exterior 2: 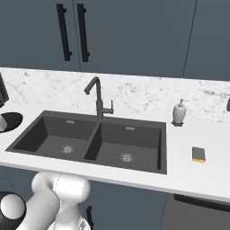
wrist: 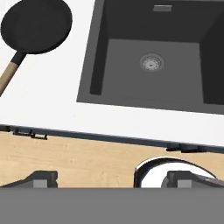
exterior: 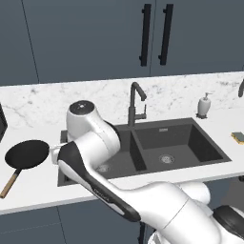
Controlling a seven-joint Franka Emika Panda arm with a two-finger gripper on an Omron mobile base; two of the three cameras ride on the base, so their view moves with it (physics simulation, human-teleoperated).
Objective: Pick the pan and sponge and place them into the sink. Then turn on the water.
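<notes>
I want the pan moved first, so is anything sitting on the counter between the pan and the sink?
Nothing visible does. The pan lies on the white counter just left of the sink, with bare counter between them in the hand view. The faucet stands behind the basins, and the sponge and soap dispenser are on the far side.

White arm (exterior: 95, 157) rose from lower right in the left base view, elbow bent high, forearm folded back down and to the left. In the right base view its lower links (exterior 2: 54, 197) sat at lower left. Gripper (wrist: 111, 178) pointed downward; two dark fingertips (wrist: 41, 178) stood wide apart, nothing between them. Hand hung in the air, touching nothing.
</notes>
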